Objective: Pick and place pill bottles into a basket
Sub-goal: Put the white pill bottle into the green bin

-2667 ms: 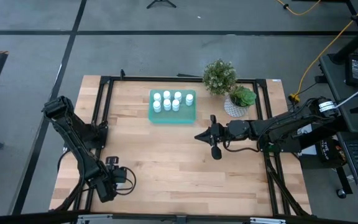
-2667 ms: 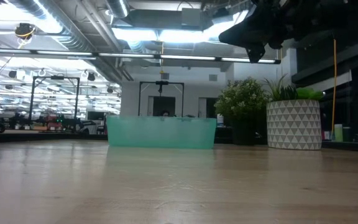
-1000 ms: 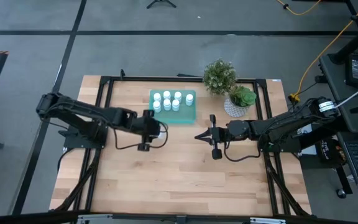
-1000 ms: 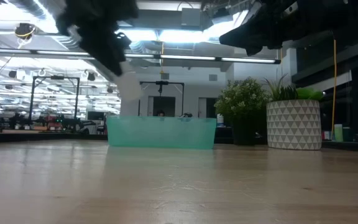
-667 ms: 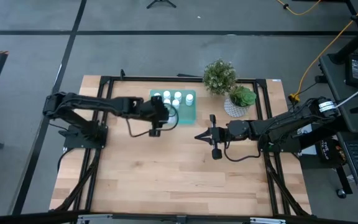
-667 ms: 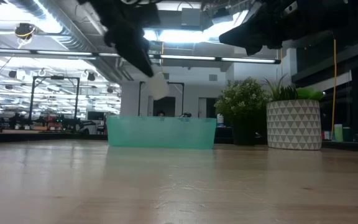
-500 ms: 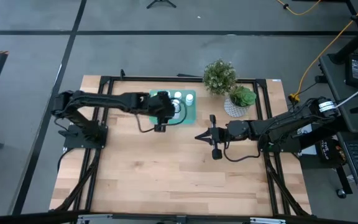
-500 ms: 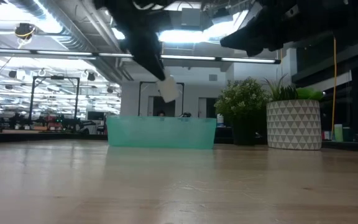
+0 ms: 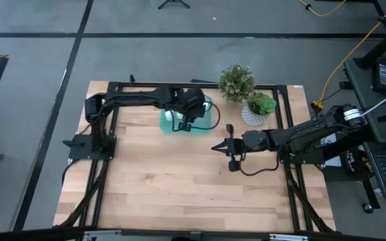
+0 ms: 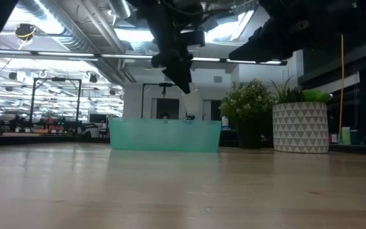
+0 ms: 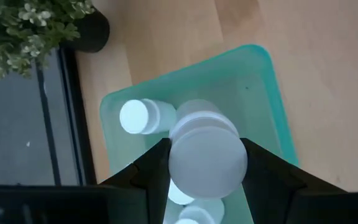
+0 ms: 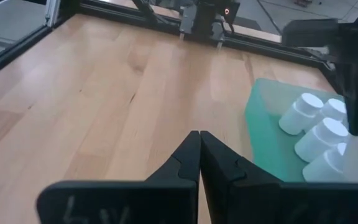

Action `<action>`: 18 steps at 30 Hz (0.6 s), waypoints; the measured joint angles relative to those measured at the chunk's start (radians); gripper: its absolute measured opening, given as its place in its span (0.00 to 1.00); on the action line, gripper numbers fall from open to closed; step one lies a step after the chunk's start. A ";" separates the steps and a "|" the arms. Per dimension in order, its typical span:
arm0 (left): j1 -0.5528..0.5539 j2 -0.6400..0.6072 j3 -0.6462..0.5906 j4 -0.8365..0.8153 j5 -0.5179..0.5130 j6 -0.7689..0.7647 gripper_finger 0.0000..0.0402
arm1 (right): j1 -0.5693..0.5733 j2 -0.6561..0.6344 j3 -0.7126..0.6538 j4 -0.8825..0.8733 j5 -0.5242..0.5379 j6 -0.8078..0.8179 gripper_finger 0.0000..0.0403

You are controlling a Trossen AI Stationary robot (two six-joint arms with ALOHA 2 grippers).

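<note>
Surface: pale wooden table (image 9: 179,181) inside a black frame, grey floor around it; low view looks into a large lit hall behind.
Basket (image 9: 210,120): teal tray toward the far edge of the table, partly covered in the high view by the left arm.
Left gripper (image 9: 185,124): above the basket, fingers clamped on a pill bottle (image 11: 207,158) held cap-forward between them.
Held bottle against basket: in the low view, white bottle (image 10: 192,100) hangs just above the basket's rim (image 10: 164,135), apart from it.
Bottles in basket: several white ones standing close together (image 12: 325,138); exact count hard to tell.
Right gripper (image 9: 212,147): above bare table, near the basket's right corner, fingers pressed together, holding nothing.
Around: bushy plant in a dark pot (image 9: 236,82) and a patterned white pot (image 10: 300,126) with green leaves, just right of the basket.
View differences: left wrist view shows several standing bottles around the held one; right wrist view alone shows the closed fingertips (image 12: 199,135).
</note>
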 joint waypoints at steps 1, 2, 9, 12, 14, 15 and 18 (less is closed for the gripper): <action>0.008 0.010 0.014 -0.006 0.014 0.013 0.39 | -0.002 0.000 0.000 -0.002 0.000 0.000 0.04; 0.016 0.019 0.024 -0.006 0.029 0.025 0.39 | -0.004 0.000 0.000 -0.005 0.000 0.000 0.04; 0.060 0.069 0.045 -0.001 0.048 0.061 0.39 | -0.018 0.000 0.000 -0.033 0.001 0.003 0.04; 0.074 0.095 0.045 -0.001 0.051 0.072 0.39 | -0.030 0.000 0.000 -0.036 0.001 0.003 0.04; 0.081 0.116 0.045 -0.001 0.050 0.072 0.39 | -0.035 0.000 0.000 -0.036 0.001 0.008 0.04; 0.085 0.125 0.044 -0.002 0.050 0.072 0.39 | -0.037 0.000 0.000 -0.036 0.001 0.009 0.04; 0.090 0.145 0.044 0.039 0.051 0.085 0.39 | -0.037 0.000 0.000 -0.037 0.000 0.009 0.04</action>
